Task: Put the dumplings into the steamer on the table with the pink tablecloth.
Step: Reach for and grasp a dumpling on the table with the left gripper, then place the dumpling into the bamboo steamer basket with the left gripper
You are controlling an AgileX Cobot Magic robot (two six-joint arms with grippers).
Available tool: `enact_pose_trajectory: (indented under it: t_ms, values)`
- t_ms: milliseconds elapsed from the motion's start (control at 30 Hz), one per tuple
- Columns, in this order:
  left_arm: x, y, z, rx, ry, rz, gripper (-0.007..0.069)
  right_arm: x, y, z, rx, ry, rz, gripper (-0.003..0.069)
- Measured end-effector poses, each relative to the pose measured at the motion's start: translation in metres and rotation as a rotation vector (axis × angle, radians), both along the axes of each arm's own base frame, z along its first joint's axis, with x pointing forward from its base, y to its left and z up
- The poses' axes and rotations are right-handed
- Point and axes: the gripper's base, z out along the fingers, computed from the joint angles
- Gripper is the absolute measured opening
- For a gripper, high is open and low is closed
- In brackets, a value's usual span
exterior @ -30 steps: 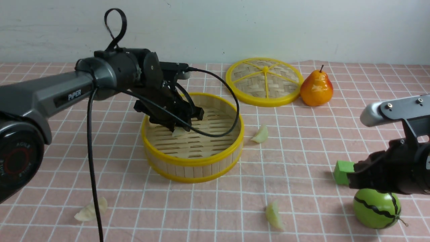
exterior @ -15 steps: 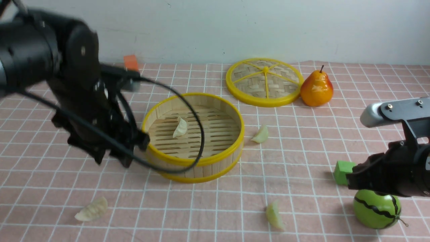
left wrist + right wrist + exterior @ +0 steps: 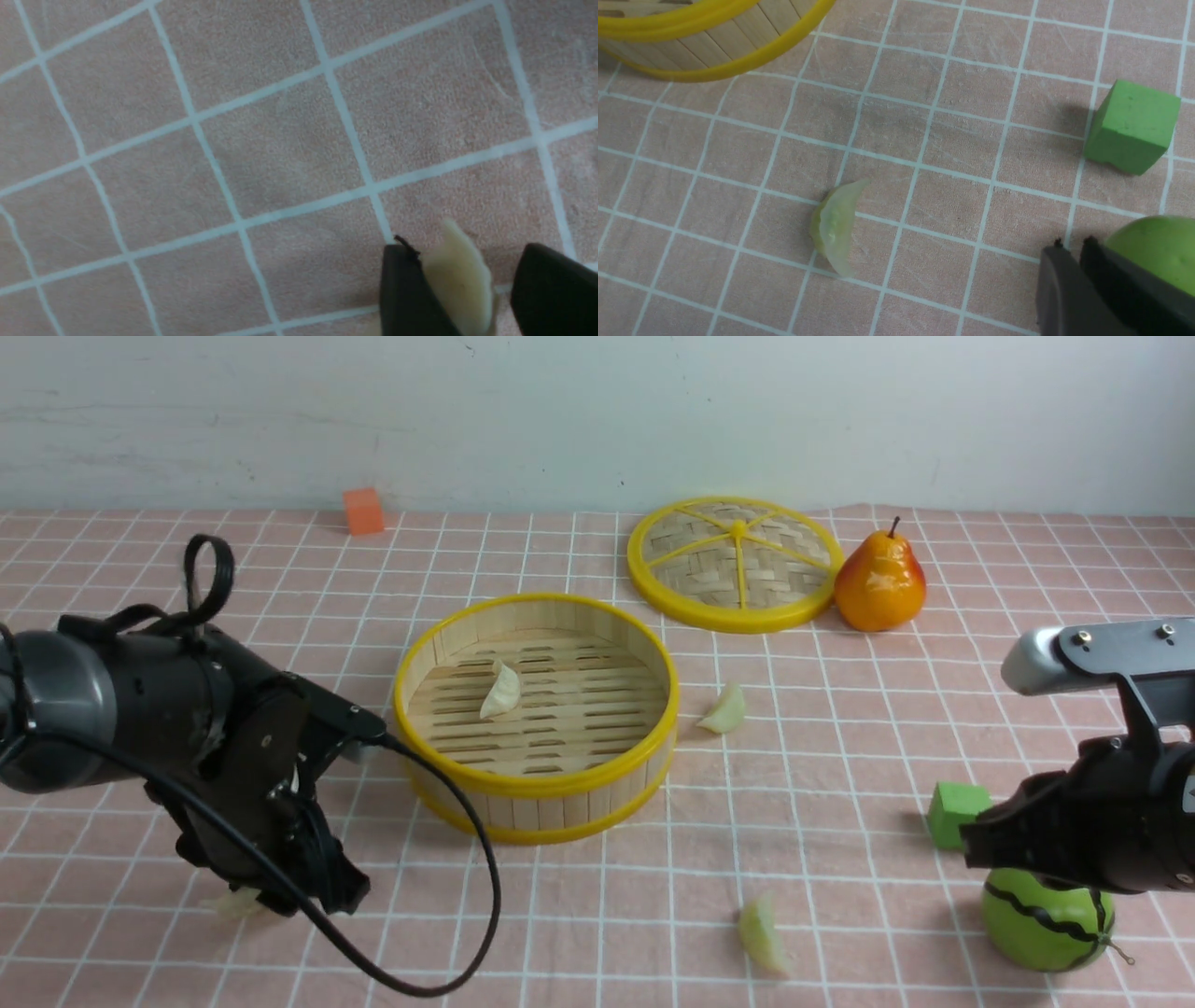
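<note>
Tabletop robot test area, probably in a lab
Two robot arms, one on each side, reached over a pink checked tablecloth set with a toy-like pear and plain coloured blocks; a bare pale wall stood behind.

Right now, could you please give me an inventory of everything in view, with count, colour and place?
steamer: one, bamboo with yellow rims, mid-table
dumplings: four; cream one inside the steamer, cream one between the left gripper's fingers, pale green ones right of the steamer and nearer the robot
lid: one, woven, yellow rim, behind the steamer
pear: one, orange-red, beside the lid
orange block: one, far left
green block: one, right
watermelon: one, striped green, near right
tablecloth: one, pink, white grid
wall: one, pale, behind
left gripper, right gripper: two, black
</note>
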Motion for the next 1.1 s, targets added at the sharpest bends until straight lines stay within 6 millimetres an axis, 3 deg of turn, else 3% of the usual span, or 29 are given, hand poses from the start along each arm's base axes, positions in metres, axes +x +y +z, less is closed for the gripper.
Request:
enact_pose_trajectory:
  t_ms: [100, 300, 400, 467, 500, 567, 633, 733, 967, 1100]
  values:
    - [0.0, 0.0, -0.003, -0.006, 0.001, 0.055, 0.0159, 0.0, 0.0, 0.0, 0.001, 0.0, 0.0, 0.0064]
    - [0.004, 0.001, 0.007, 0.016, 0.002, 0.144, 0.0153, 0.0, 0.0, 0.0, 0.001, 0.0, 0.0, 0.0066]
    - [0.01, -0.014, 0.046, -0.04, -0.044, 0.179, 0.0153, 0.0, 0.0, 0.0, 0.001, -0.001, 0.0, 0.007]
    - [0.016, -0.034, 0.081, -0.141, -0.12, 0.154, 0.0153, 0.0, 0.0, 0.0, 0.004, -0.005, -0.002, 0.0072]
    - [0.017, -0.036, 0.085, -0.153, -0.129, 0.153, 0.0153, 0.0, 0.0, 0.0, 0.005, -0.007, -0.002, 0.0073]
    - [0.028, -0.068, 0.124, -0.314, -0.224, 0.096, 0.0153, 0.001, 0.0, 0.001, 0.008, -0.015, -0.004, 0.0074]
    - [0.038, -0.085, 0.132, -0.385, -0.255, 0.069, 0.0153, 0.001, 0.0, 0.001, 0.009, -0.018, -0.004, 0.0076]
    - [0.054, -0.099, 0.124, -0.418, -0.266, 0.057, 0.0153, 0.001, 0.0, 0.001, 0.01, -0.02, -0.005, 0.0079]
    - [0.084, -0.113, 0.047, -0.324, -0.149, 0.057, 0.0153, 0.001, 0.0, 0.001, 0.009, -0.014, -0.003, 0.0085]
    - [0.087, -0.115, 0.042, -0.323, -0.153, 0.054, 0.0193, -0.002, 0.001, 0.0, -0.055, 0.048, 0.068, 0.0085]
